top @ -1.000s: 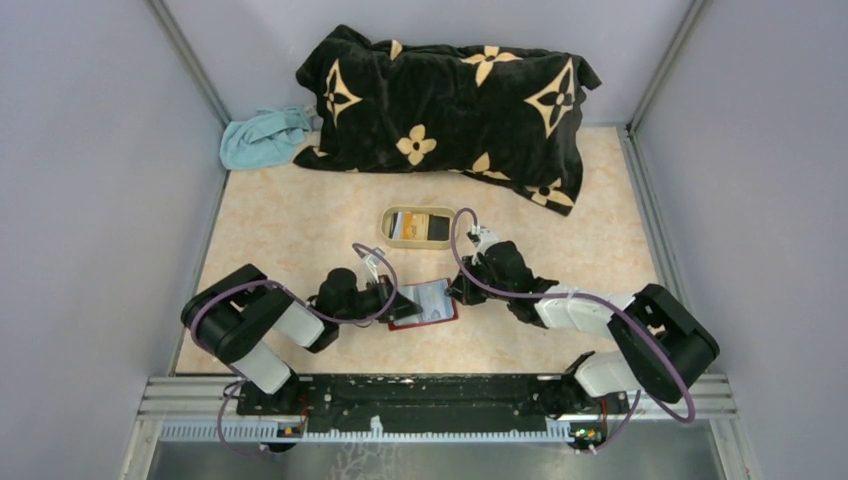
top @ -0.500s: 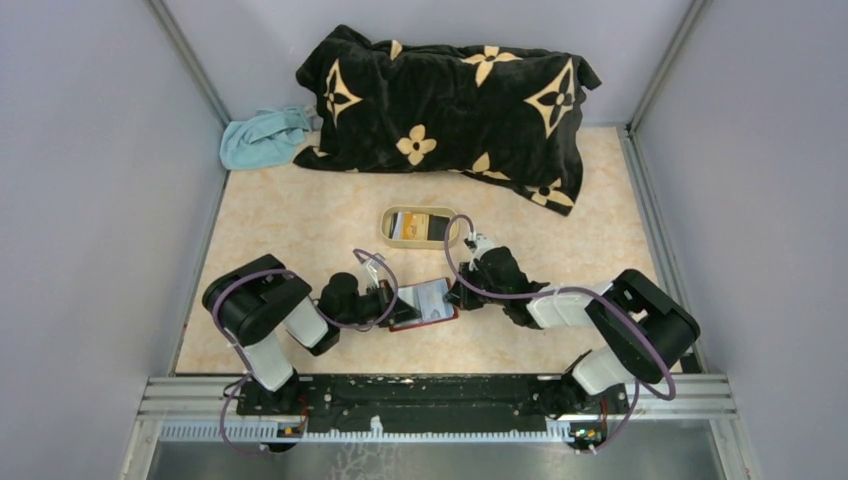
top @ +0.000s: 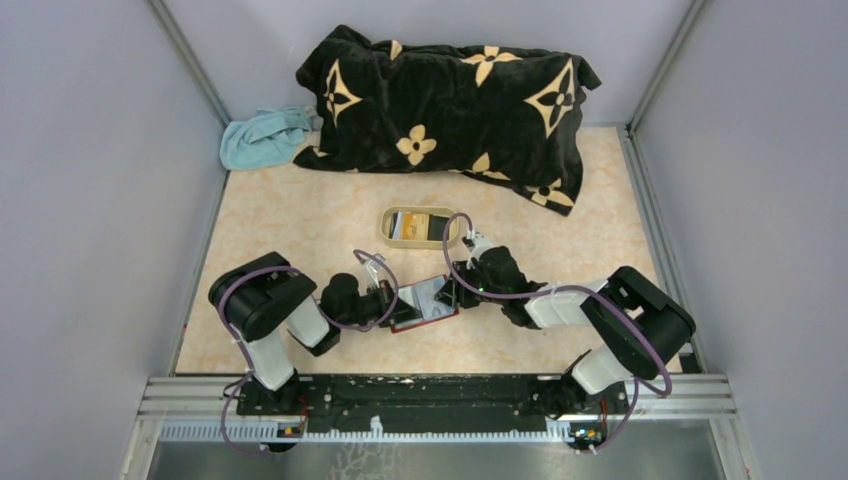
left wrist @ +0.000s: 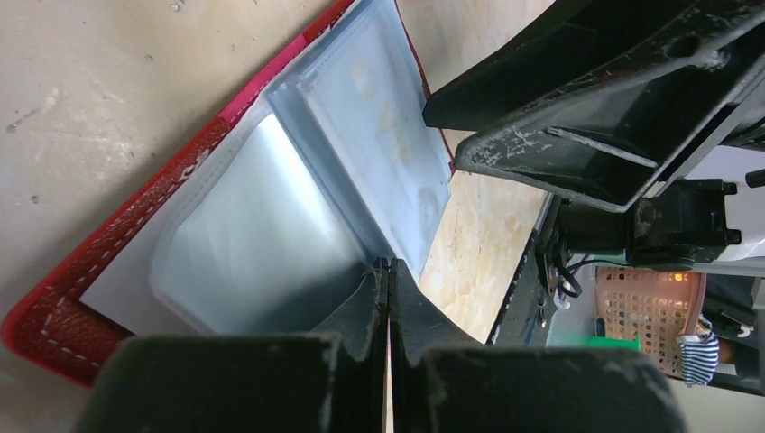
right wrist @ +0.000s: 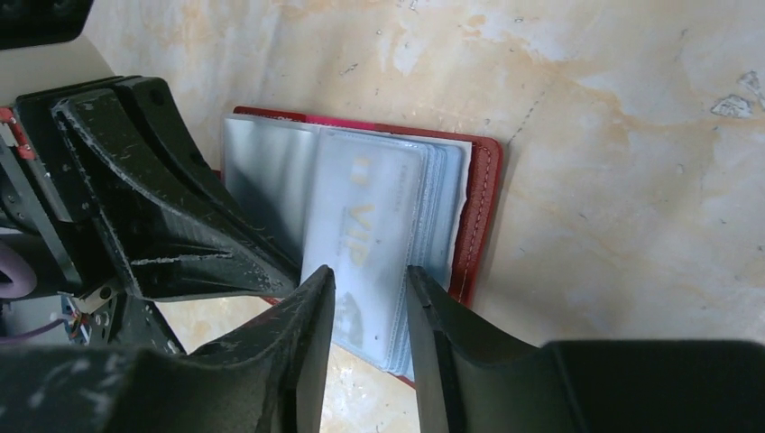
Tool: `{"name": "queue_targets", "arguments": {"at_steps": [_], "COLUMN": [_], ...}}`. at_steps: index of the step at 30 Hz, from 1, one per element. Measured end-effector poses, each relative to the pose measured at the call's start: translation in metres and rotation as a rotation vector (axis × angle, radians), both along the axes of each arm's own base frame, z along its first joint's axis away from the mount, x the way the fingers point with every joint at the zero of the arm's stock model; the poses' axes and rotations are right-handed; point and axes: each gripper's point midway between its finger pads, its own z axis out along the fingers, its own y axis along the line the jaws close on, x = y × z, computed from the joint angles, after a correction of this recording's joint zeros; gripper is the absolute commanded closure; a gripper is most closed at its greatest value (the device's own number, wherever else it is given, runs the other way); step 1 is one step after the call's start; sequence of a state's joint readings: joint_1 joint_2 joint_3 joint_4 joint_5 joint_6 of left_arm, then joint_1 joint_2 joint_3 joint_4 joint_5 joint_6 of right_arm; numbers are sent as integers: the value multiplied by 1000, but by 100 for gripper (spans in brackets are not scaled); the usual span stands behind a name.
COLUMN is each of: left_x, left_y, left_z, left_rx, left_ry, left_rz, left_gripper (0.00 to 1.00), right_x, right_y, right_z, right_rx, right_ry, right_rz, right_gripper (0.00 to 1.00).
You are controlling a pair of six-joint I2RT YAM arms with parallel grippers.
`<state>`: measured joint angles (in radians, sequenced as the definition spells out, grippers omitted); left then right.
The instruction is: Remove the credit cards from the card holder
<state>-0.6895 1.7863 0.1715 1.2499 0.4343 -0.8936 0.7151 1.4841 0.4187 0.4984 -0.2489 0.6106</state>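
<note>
Stitched red leather card holder (right wrist: 483,207) holds glossy clear plastic sleeves (right wrist: 361,225).

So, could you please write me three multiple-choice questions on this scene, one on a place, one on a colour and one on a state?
1. Where is the beige tray?
A. Beyond the card holder, toward the blanket.
B. By the arm bases.
C. In the far left corner.

2. What colour is the cloth in the far left corner?
A. Red.
B. Light blue.
C. Yellow.

3. How is the card holder?
A. Folded shut.
B. Standing in the tray.
C. Lying open on the table.

Answers:
1 A, the top view shows it just past the card holder.
2 B, it is a pale teal-blue.
3 C, both wrist views show its clear sleeves spread flat.
</note>
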Motion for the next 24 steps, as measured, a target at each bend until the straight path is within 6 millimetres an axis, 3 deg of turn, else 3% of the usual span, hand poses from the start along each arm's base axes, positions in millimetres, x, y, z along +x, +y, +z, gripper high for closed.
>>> {"name": "queue_targets", "arguments": {"at_steps": [9,24], "left_x": [0,-1], "left_y": [0,1], "left_z": [-1,-1], "left_rx": [1,1], "left_ry": [6,6], "left_rz": [2,2], "left_gripper": [100,100], "right_x": [0,4], "right_y": [3,1], "right_z": [0,-2], "right_rx": [6,-48], "right_ry": [-7,-48], "right_rz": [4,16], "right_gripper": [67,63]}}
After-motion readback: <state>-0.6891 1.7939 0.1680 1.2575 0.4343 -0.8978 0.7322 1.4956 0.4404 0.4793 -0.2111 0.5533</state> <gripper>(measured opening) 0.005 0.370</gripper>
